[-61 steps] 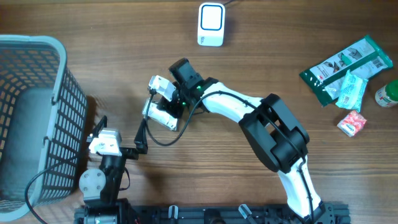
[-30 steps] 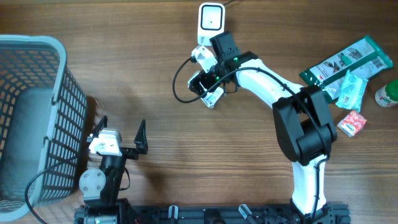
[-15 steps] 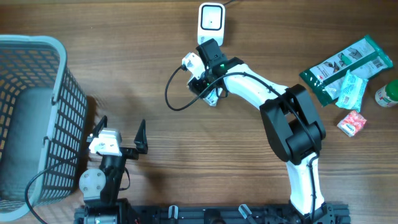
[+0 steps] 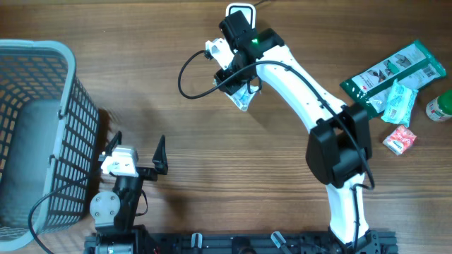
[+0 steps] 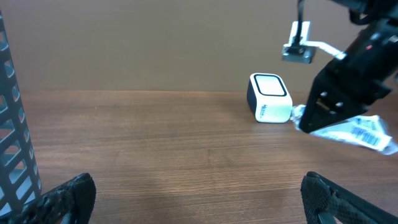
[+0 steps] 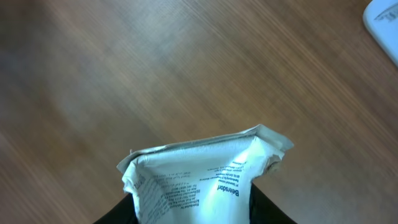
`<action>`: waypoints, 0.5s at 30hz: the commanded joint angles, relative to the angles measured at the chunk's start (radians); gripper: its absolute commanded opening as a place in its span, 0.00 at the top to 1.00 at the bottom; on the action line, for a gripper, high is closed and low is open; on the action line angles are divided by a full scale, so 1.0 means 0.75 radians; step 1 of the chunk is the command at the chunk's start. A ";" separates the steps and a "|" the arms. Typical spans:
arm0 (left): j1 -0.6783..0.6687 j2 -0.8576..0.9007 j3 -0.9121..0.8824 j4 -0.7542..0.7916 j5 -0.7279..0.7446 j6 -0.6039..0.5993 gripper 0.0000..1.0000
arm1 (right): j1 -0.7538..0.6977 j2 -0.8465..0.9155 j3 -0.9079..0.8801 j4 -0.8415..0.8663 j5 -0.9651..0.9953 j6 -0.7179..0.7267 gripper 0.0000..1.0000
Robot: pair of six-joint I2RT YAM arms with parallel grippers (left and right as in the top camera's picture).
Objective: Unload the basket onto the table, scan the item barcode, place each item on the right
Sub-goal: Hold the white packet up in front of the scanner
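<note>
The right gripper [image 4: 237, 85] was part open around a white packet [image 5: 354, 127], holding it just beside the scanner [image 5: 269, 98], presumably to show it the printed label. The left gripper [image 4: 139, 145] sat idle near the basket [image 4: 42, 51], jaws apart.

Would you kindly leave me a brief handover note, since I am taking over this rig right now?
Left gripper: open, empty, beside the basket.
Right gripper: part open around the white packet, held close to the scanner.
Done: packet picked up, at the scanner.
Left: present its barcode to the scanner; no sign of a read is visible.
</note>
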 commanded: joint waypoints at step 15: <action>0.011 -0.008 -0.006 -0.005 -0.002 -0.013 0.00 | -0.073 -0.168 0.035 -0.270 -0.391 -0.374 0.66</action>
